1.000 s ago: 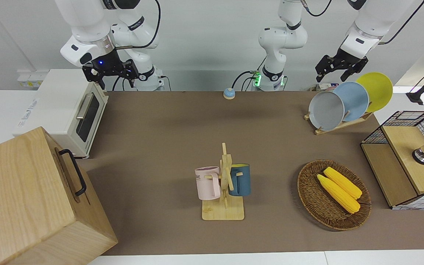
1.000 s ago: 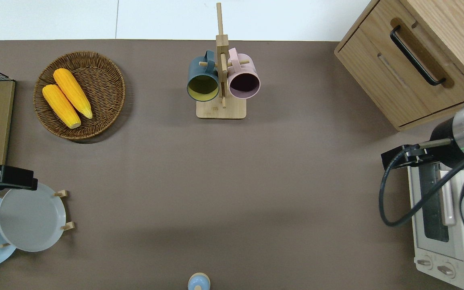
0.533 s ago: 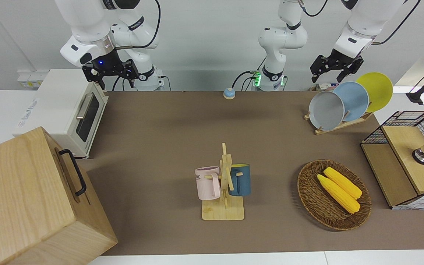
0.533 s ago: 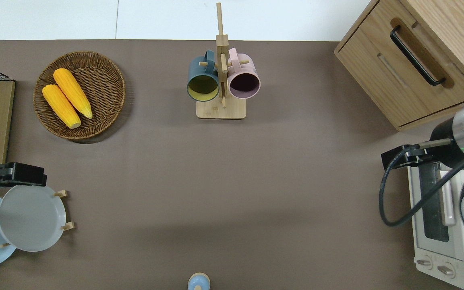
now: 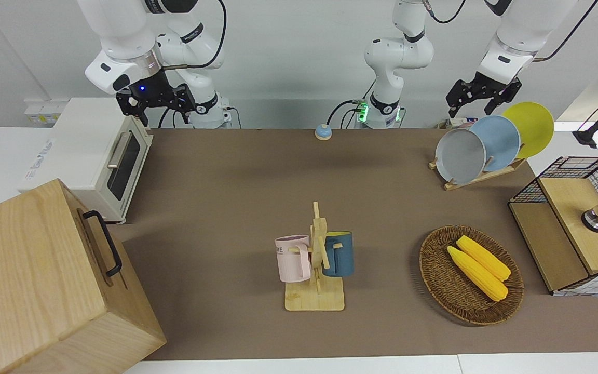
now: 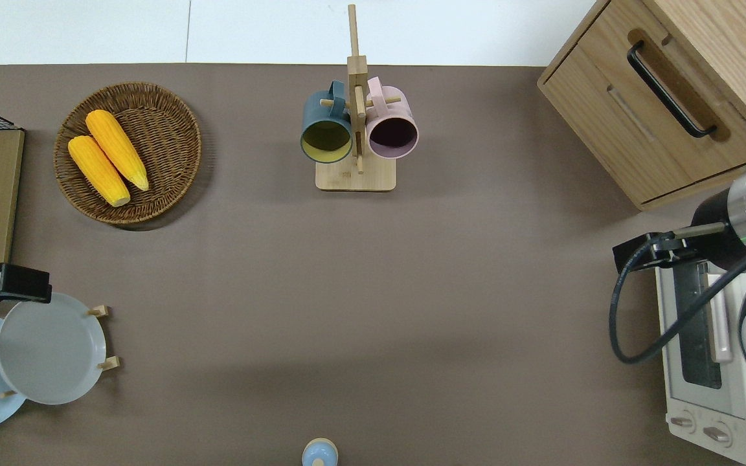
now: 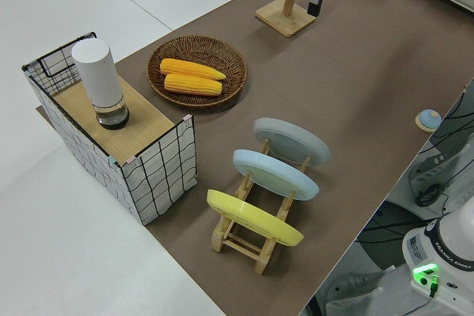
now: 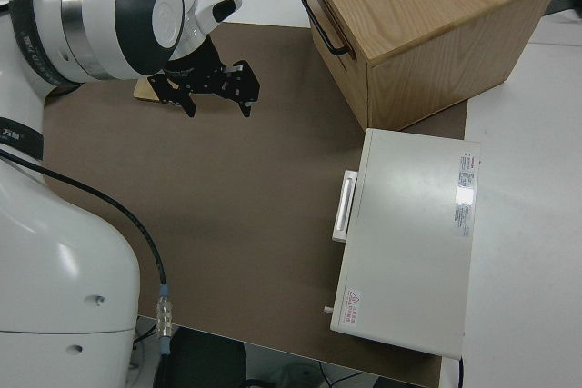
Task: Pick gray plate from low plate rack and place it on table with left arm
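The gray plate (image 5: 460, 156) leans in the low plate rack (image 5: 478, 178), in the slot closest to the table's middle. The overhead view shows the gray plate (image 6: 49, 349) with the rack's pegs (image 6: 102, 311) beside it. My left gripper (image 5: 469, 109) hangs open and empty in the air; from overhead the left gripper (image 6: 4, 285) is over the plate's rim farthest from the robots. In the left side view the gray plate (image 7: 291, 140) stands on the rack (image 7: 244, 238). My right gripper (image 5: 156, 106) is parked, open.
A light-blue plate (image 5: 499, 143) and a yellow plate (image 5: 530, 127) share the rack. Farther from the robots lie a basket of corn (image 5: 470, 272) and a wire crate (image 5: 574, 223). A mug stand (image 5: 314, 259), toaster oven (image 5: 96, 156), wooden drawer box (image 5: 44, 280) and brown table (image 5: 226, 182) fill the remainder.
The left gripper swung a little toward the table's middle, then came back toward the left arm's end, over the gray plate's rim. The plates and the right arm have not moved.
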Controlling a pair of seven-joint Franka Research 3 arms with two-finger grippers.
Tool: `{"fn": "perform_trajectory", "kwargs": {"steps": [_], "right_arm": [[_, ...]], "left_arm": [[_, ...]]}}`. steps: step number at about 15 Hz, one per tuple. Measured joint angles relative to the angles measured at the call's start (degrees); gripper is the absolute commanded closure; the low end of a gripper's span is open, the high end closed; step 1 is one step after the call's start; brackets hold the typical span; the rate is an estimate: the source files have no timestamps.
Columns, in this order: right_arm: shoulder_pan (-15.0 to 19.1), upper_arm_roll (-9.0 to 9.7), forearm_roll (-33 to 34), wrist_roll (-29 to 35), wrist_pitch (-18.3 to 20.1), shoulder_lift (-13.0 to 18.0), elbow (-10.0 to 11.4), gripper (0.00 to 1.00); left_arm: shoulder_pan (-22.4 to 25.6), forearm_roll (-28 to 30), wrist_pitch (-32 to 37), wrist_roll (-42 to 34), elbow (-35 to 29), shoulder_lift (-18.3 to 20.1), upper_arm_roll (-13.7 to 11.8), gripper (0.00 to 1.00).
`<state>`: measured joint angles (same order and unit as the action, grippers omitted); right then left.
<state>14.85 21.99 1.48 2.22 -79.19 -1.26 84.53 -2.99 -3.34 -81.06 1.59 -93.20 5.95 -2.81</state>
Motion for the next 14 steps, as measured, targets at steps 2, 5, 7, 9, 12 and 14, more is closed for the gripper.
{"fn": "perform_trajectory", "kwargs": {"steps": [2, 5, 7, 9, 12, 14], "right_arm": [[0.0, 0.00, 0.0, 0.0, 0.0, 0.0, 0.0, 0.017], [0.0, 0.00, 0.0, 0.0, 0.0, 0.0, 0.0, 0.017], [0.0, 0.00, 0.0, 0.0, 0.0, 0.0, 0.0, 0.017], [0.0, 0.00, 0.0, 0.0, 0.0, 0.0, 0.0, 0.017], [0.0, 0.00, 0.0, 0.0, 0.0, 0.0, 0.0, 0.017], [0.0, 0.00, 0.0, 0.0, 0.0, 0.0, 0.0, 0.017]], "left_arm": [[0.4, -3.9, 1.2, -0.1, -1.2, 0.0, -1.5, 0.00], [0.6, -6.2, 1.2, -0.4, -4.2, 0.4, -6.7, 0.00], [1.2, -7.2, 0.7, -2.1, -6.2, 1.1, -8.4, 0.00], [2.7, -7.5, -2.4, -3.8, -9.7, 2.0, -9.2, 0.00], [3.6, -7.5, -9.0, -5.2, -18.0, 3.6, -11.3, 0.01], [3.6, -6.7, -12.2, -5.3, -21.5, 4.0, -12.1, 0.01]]}}
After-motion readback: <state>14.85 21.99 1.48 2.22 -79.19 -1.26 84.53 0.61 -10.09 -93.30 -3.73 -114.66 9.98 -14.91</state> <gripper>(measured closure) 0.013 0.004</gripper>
